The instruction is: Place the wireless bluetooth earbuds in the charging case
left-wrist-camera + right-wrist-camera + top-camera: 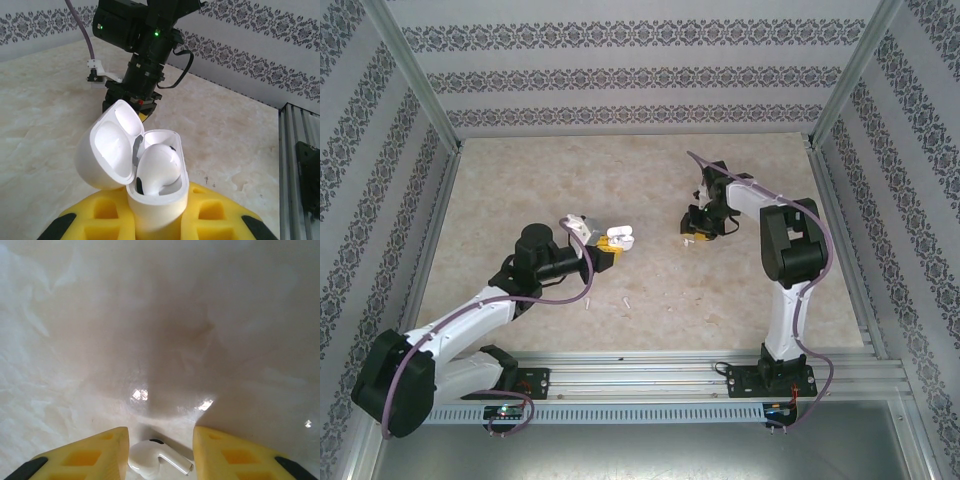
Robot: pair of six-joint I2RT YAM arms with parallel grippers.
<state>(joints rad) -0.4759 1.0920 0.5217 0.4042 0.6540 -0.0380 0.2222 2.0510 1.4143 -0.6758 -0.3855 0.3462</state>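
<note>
Left claw (160, 220) is clamping the open charging case (159, 207) upright, presenting its free socket beside the seated earbud (157, 165); right claw (160, 440) is standing open astride the loose earbud (155, 457) lying on the surface (160, 340), seemingly lining up a pinch.

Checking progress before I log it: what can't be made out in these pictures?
- Right wrist: earbud between fingers of right hand, cut off by bottom edge; grip unclear.
- Left wrist: charging case base hidden by left hand.
- Top external: loose earbuds too small for orientation.
</note>
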